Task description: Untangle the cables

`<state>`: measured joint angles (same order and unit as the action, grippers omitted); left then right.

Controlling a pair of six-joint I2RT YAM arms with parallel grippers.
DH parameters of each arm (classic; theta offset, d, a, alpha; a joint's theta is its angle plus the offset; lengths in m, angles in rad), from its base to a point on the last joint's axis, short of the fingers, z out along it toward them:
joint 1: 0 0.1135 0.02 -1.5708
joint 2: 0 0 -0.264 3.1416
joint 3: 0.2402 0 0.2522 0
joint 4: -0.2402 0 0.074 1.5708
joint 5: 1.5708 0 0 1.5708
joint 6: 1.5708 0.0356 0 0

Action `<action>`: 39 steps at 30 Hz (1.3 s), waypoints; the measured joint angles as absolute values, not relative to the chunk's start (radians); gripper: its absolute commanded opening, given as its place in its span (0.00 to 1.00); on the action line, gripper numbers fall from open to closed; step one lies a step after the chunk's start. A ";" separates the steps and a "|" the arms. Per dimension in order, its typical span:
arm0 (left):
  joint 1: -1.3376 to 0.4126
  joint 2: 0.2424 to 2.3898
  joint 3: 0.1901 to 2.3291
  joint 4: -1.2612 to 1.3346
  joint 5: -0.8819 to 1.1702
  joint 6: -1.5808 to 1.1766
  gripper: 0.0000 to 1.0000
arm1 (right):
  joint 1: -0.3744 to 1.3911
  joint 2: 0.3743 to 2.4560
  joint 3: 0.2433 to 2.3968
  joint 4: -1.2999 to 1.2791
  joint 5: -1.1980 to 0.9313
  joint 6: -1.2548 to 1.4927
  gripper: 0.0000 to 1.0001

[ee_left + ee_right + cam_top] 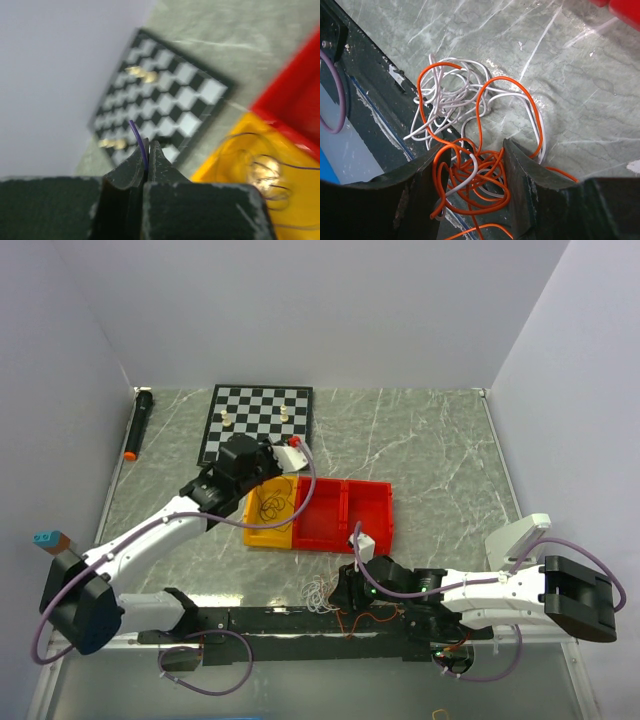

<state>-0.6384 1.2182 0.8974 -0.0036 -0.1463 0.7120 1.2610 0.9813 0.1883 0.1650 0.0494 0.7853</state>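
One chessboard (255,422), one yellow tray (268,543), one two-compartment red tray (370,483), one black cylinder (138,425), one orange-and-white cable tangle (470,172)

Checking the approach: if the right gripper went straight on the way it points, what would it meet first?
The orange and white cable tangle lying between the open fingers of the right gripper, then probably the table beneath; depth is unclear.

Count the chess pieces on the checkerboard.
2. The left piece stands near the board's left edge, the right piece toward its right side; the left arm covers its near edge, so more may be hidden.
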 measured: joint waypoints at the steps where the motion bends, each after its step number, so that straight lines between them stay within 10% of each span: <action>1: -0.638 1.233 0.915 -0.043 -0.102 0.697 0.01 | 1.261 0.981 0.188 0.165 0.051 0.788 0.53; 11: -0.638 1.344 0.916 -0.257 0.071 0.680 0.36 | 1.261 0.965 0.175 0.171 0.059 0.792 0.53; 15: -0.636 1.356 0.955 -0.306 0.089 0.675 0.73 | 1.261 0.961 0.175 0.168 0.062 0.792 0.53; 21: -0.633 1.344 1.070 -0.382 0.134 0.657 0.88 | 1.261 0.936 0.165 0.156 0.068 0.793 0.53; 29: -0.733 1.180 1.071 -0.595 0.359 0.731 0.85 | 1.261 0.903 0.157 0.139 0.082 0.791 0.52; 39: -1.039 1.231 0.805 -0.587 0.448 0.823 0.57 | 1.261 0.871 0.157 0.135 0.106 0.788 0.51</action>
<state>-1.0386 1.2312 0.8055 -0.5873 0.4480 0.8234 1.2610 0.8711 0.1570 0.1349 0.1059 0.7876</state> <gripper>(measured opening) 0.674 0.517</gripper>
